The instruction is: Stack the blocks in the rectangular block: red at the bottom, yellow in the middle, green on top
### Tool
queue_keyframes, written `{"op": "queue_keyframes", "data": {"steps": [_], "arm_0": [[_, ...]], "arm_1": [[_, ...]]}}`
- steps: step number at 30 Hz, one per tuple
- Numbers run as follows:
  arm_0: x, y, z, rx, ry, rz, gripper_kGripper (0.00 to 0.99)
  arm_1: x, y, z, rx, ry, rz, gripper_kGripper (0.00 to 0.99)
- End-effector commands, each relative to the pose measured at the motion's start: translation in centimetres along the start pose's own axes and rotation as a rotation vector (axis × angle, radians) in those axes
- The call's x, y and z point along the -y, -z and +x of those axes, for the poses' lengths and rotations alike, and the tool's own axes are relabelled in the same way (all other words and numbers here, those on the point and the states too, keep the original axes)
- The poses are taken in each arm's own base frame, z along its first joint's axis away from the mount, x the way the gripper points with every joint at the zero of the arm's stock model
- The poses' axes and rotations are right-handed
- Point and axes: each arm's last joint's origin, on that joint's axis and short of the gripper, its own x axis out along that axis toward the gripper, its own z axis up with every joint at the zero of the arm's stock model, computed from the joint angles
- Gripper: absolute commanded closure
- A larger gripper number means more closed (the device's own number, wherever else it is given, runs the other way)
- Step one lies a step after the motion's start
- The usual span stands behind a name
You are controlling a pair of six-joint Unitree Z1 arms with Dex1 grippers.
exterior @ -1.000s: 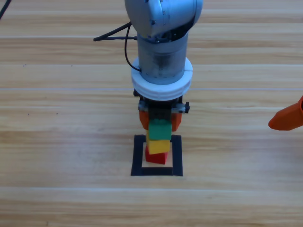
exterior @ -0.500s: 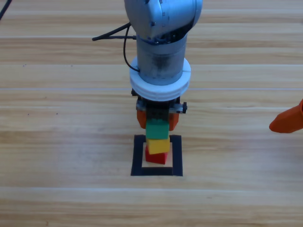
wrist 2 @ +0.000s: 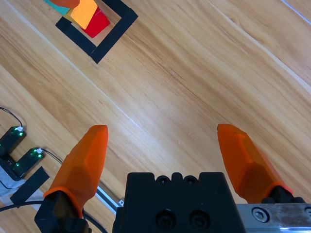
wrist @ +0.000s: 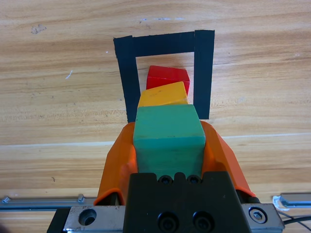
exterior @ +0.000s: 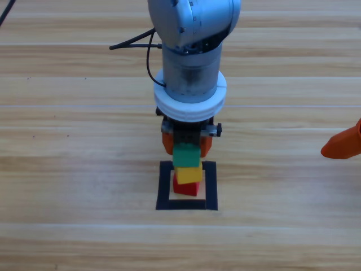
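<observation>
The green cube (wrist: 168, 133) is gripped by the left gripper (wrist: 168, 160) atop yellow (wrist: 163, 94) and red (wrist: 168, 78) inside the rectangular block (wrist: 204, 73), steadied before release; the right gripper (wrist 2: 163, 160) is parked at the table's right edge, fingers spread.

A robotics lab test bench: a bare wood-grain surface (exterior: 73, 169) marked with a black tape square (exterior: 186, 205), a grey robot arm (exterior: 192, 51) trailing black cable (exterior: 132, 42), and small electronic modules with lit green LEDs (wrist 2: 19, 150) at the surface's edge.
</observation>
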Motion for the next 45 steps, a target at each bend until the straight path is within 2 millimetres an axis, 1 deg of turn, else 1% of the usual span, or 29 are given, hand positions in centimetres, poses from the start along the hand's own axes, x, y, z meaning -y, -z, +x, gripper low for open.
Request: {"op": "queue_keyframes", "data": {"steps": [1, 2, 3, 7, 9, 11, 13, 15, 16, 17, 18, 19, 21, 22, 23, 24, 28, 30, 32, 34, 39, 45], "arm_0": [[0.8, 0.8, 0.3, -0.002, -0.007, 0.013, 0.208], [0.9, 0.9, 0.2, -0.001, -0.005, 0.015, 0.037], [0.8, 0.9, 0.1, 0.002, -0.004, 0.011, 0.001], [0.5, 1.0, -0.7, 0.013, 0.004, 0.016, 0.0], [0.4, 1.1, -1.3, 0.023, 0.015, 0.018, 0.0], [0.0, 1.7, -2.9, 0.052, 0.03, 0.022, 0.0], [-1.1, 2.4, -5.2, 0.097, 0.049, 0.022, 0.0], [-3.3, 3.6, -9.8, 0.19, 0.102, 0.034, 0.0], [-4.7, 4.4, -12.2, 0.241, 0.126, 0.046, 0.0], [-6.0, 5.0, -13.7, 0.279, 0.135, 0.057, 0.0], [-7.9, 5.9, -15.4, 0.321, 0.141, 0.075, 0.0], [-9.1, 6.5, -16.4, 0.357, 0.147, 0.098, 0.0], [-11.0, 7.5, -17.4, 0.422, 0.173, 0.171, 0.0], [-12.3, 8.4, -17.4, 0.461, 0.194, 0.228, 0.0], [-13.4, 9.2, -17.0, 0.48, 0.199, 0.265, 0.0], [-15.0, 10.3, -16.6, 0.503, 0.216, 0.296, 0.0], [-20.2, 14.6, -14.1, 0.586, 0.33, 0.438, 0.0], [-21.0, 15.2, -13.1, 0.574, 0.327, 0.462, 0.0], [-21.5, 15.9, -12.0, 0.579, 0.365, 0.495, 0.0], [-21.7, 16.2, -11.5, 0.572, 0.364, 0.498, 0.0], [-22.2, 16.6, -10.8, 0.568, 0.365, 0.498, 0.0], [-22.2, 16.7, -10.1, 0.561, 0.362, 0.502, 0.0]], "arm_1": [[0.9, 0.8, 2.0, -0.088, 0.003, 0.025, 0.002], [0.9, 0.8, 2.0, -0.088, 0.003, 0.025, 0.002], [0.9, 0.8, 2.0, -0.088, 0.003, 0.025, 0.002], [0.8, 0.7, 2.0, -0.086, 0.001, 0.023, 0.002], [0.8, 0.8, 2.1, -0.089, 0.001, 0.024, 0.002], [0.8, 0.8, 2.0, -0.086, 0.001, 0.023, 0.002], [0.8, 0.8, 1.9, -0.085, 0.001, 0.023, 0.002], [0.8, 0.9, 2.0, -0.088, 0.001, 0.022, 0.002], [0.8, 0.9, 1.9, -0.085, 0.001, 0.021, 0.002], [0.8, 0.8, 1.9, -0.085, 0.001, 0.021, 0.002], [0.8, 0.8, 1.8, -0.082, 0.001, 0.021, 0.002], [0.8, 0.8, 1.8, -0.08, 0.001, 0.021, 0.002], [0.8, 0.8, 1.6, -0.073, 0.002, 0.02, 0.002], [0.7, 0.8, 1.6, -0.073, 0.002, 0.022, 0.002], [0.7, 0.8, 1.5, -0.071, 0.004, 0.022, 0.002], [0.7, 0.7, 1.5, -0.068, 0.005, 0.022, 0.002], [0.8, 0.7, 1.5, -0.066, 0.023, 0.024, 0.002], [0.9, 0.5, 1.5, -0.057, 0.034, 0.025, 0.002], [0.9, 0.4, 1.5, -0.051, 0.033, 0.024, 0.002], [0.9, 0.4, 1.4, -0.044, 0.03, 0.024, 0.002], [0.5, 0.0, 1.3, -0.029, 0.017, 0.018, 0.002], [0.5, 0.2, 1.3, -0.032, 0.02, 0.018, 0.002]]}}
